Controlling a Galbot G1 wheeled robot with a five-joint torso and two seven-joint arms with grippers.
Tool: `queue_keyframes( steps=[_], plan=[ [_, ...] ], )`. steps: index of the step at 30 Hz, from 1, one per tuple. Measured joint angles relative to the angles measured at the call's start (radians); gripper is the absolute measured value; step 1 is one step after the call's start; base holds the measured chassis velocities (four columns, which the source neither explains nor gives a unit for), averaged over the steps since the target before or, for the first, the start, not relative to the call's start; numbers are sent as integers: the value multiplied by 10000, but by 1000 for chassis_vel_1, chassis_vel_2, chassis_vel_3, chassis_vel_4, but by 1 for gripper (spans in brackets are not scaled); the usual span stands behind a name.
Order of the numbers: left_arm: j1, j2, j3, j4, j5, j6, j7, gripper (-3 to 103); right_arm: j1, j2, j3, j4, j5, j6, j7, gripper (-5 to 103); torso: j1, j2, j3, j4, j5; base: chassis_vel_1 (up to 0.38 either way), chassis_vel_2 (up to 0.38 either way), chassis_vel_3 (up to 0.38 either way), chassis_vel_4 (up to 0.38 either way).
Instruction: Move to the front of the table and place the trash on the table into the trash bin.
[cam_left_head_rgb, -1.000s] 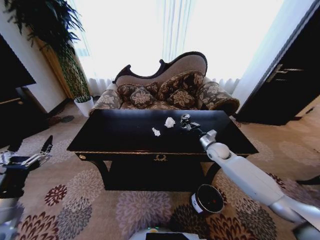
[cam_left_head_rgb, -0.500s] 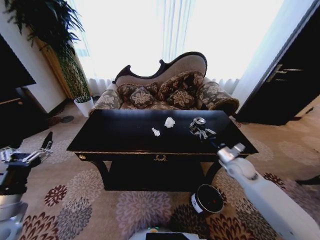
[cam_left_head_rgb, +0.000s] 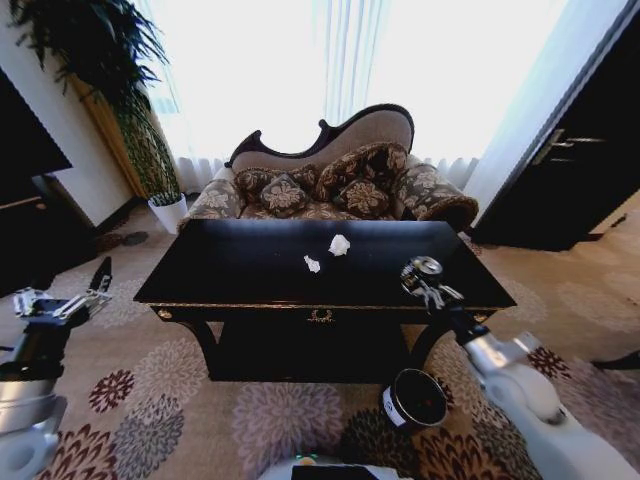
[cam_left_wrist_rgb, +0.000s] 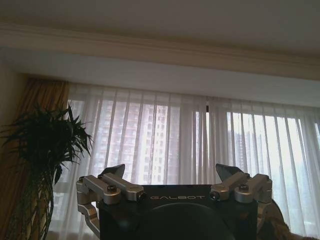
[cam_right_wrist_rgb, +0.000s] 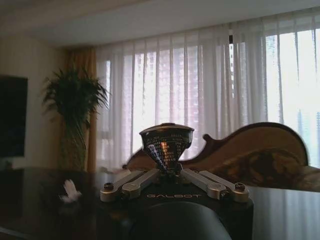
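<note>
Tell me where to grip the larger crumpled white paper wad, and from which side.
Pinch the larger crumpled white paper wad across its middle, probably from straight above: it lies low on the glossy black table, apart from the smaller white wad, with bare tabletop around it.

Open carpet (cam_left_head_rgb: 250, 420) fronts the table (cam_left_head_rgb: 240, 270); only the trash bin (cam_left_head_rgb: 413, 398) stands there
</note>
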Motion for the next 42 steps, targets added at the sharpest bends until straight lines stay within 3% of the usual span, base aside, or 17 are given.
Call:
queue_keyframes(
  steps=[5,9,12,17,21,23,30,42],
  plan=[
    [-55,695,-343,496,-138,352,-275,100,-754,58,546,-372,-708,427,114,0,-1,0,0,0,-1,0,0,0,0],
    [-52,1216,-656,976,-458,1249,-1089,100,-957,19,702,-1155,-1444,1056,47,0,1,-1,1,1,-2,0,0,0,0],
    [-46,1295,-671,1096,-522,1484,-1271,100,-982,7,708,-1533,-1730,1292,-6,0,1,-2,1,1,0,0,0,0,0],
    [7,1315,-668,1108,-539,1568,-1316,100,-880,-11,496,-2717,-2158,2128,-277,0,1,-2,1,1,-1,0,0,0,0],
    [115,1284,-748,953,-600,1567,-1302,100,-691,-24,182,-3971,-2193,2842,-837,0,1,-2,1,1,2,0,0,0,0],
    [183,1264,-847,935,-611,1524,-1268,100,-532,5,-33,-4758,-2086,3299,-1512,0,1,-1,1,0,1,0,0,0,0],
    [296,1194,-1066,798,-724,1416,-1233,100,76,84,-893,-6089,-2260,3541,-2175,0,0,-1,1,0,-1,0,0,0,0],
    [717,938,-1637,500,-979,1317,-1229,100,1951,230,-3449,-8926,-2750,3239,-1534,0,1,-2,1,2,0,0,0,0,0]
  ],
)
